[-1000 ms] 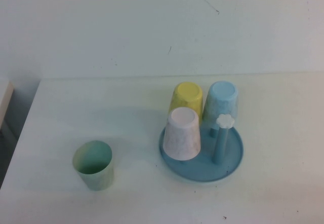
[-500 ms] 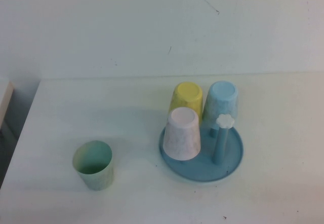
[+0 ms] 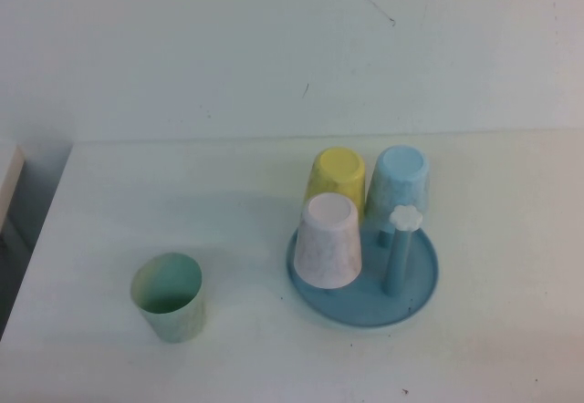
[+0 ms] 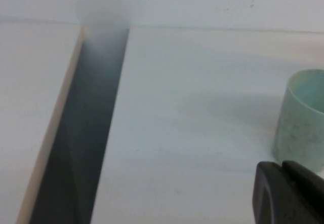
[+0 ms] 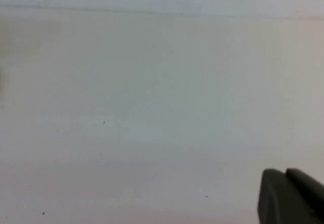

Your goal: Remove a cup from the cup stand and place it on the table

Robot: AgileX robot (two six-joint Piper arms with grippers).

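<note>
The mint-green cup [image 3: 169,298] stands upright, mouth up, on the white table [image 3: 137,193] at the front left, apart from the cup stand [image 3: 365,309]. The stand's blue base holds upside-down yellow [image 3: 336,180], light blue [image 3: 400,180] and pinkish-white [image 3: 328,242] cups, plus one bare peg [image 3: 399,253] with a white flower knob. Neither gripper shows in the high view. In the left wrist view my left gripper [image 4: 282,166] is shut and empty, close beside the mint-green cup [image 4: 301,117] without touching it. My right gripper [image 5: 285,173] is shut and empty over bare table.
The table's left edge drops into a dark gap [image 4: 86,133], with another pale surface [image 4: 30,107] beyond it; that surface's corner shows in the high view [image 3: 9,170]. A white wall [image 3: 274,47] rises behind the table.
</note>
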